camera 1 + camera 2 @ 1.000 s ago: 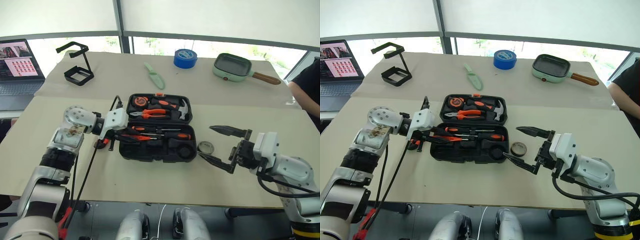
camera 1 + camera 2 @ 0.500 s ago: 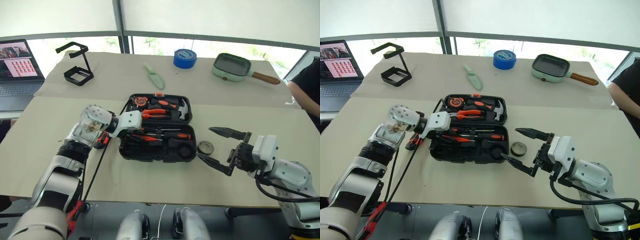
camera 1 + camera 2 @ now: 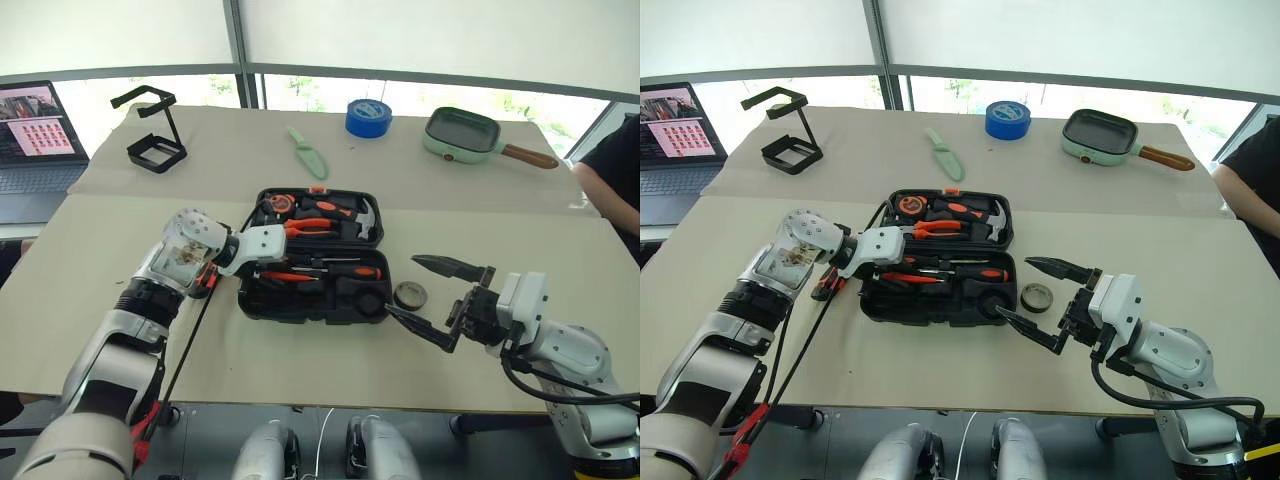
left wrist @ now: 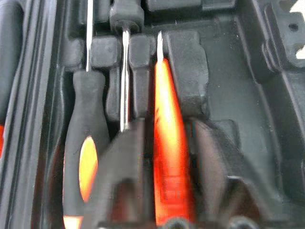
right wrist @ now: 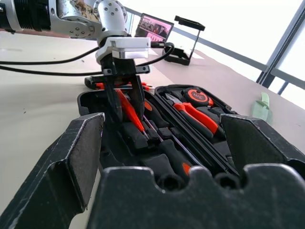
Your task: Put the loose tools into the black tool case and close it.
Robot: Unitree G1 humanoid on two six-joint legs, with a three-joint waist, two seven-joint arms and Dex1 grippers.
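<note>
The black tool case (image 3: 300, 312) lies open mid-table, its lid tray on the far side holding pliers and a hammer. My left gripper (image 3: 260, 268) reaches down into the left end of the near tray. Its fingers (image 4: 126, 171) stand slightly apart, open, on either side of an orange screwdriver (image 4: 169, 157) that rests in a recess. Beside it lies a black-and-orange screwdriver (image 4: 81, 157). Another orange-and-black tool (image 3: 825, 283) lies on the table left of the case, partly under my left arm. A small dark tape ring (image 3: 409, 295) sits right of the case. My right gripper (image 3: 401, 285) hangs wide open by the ring, holding nothing.
At the far side of the table are a blue tape roll (image 3: 369, 117), a green pan (image 3: 465, 133), a pale green sheathed tool (image 3: 310, 152) and a black wire stand (image 3: 155, 130). A laptop (image 3: 35, 125) stands far left. A person's arm (image 3: 615, 170) shows at the right edge.
My left gripper moved right and down into the case's near tray, and its fingers have parted around the orange screwdriver. The right gripper stayed in place, open.
</note>
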